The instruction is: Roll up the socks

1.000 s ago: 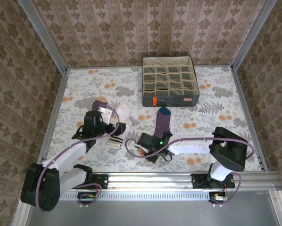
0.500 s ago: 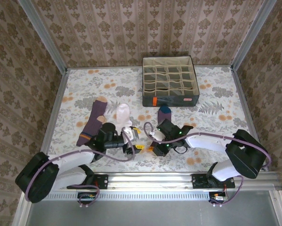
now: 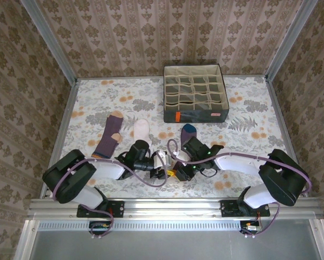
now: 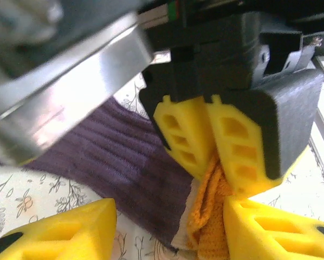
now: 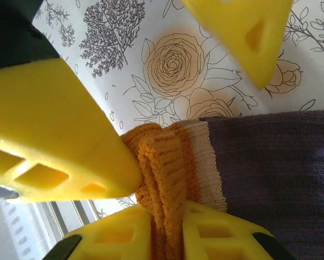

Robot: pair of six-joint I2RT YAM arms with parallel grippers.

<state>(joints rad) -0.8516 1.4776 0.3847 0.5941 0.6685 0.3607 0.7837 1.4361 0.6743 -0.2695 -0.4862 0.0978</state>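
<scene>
**Right gripper (image 5: 166,216) clenched on the orange cuff, left gripper (image 4: 170,216) spread around it**

Right gripper, at the bottom edge of its own wrist view, had my two yellow fingers (image 5: 118,238) pinched shut on the bunched orange cuff (image 5: 159,162) of the purple teal-toed sock (image 3: 187,134). My left gripper stood released, with its jaws apart. In that same view one left finger (image 5: 59,135) touched the cuff at centre left. The other hung at the upper right, well clear, over the flowered table (image 5: 173,65).

From my left wrist, the sock's ribbed purple leg ran in from the left of the frame, and the cuff sat between my two spread fingers at the bottom edge. The right gripper's fingers bit on the cuff in mid-frame.

From above, both grippers met low in the centre, just above the near rail. The sock stretched upward from them, teal end uppermost. The white sock (image 3: 141,129) lay just to the left, and the purple sock with the tan heel (image 3: 109,135) lay further left, apart from it.

The grey fabric box (image 3: 197,115) sat at the upper centre, close to the held sock's teal toe and apart from the other two socks. Its beige grid cells (image 3: 194,89) showed bare lining, and an orange tag (image 3: 177,116) hung on its front wall.
</scene>
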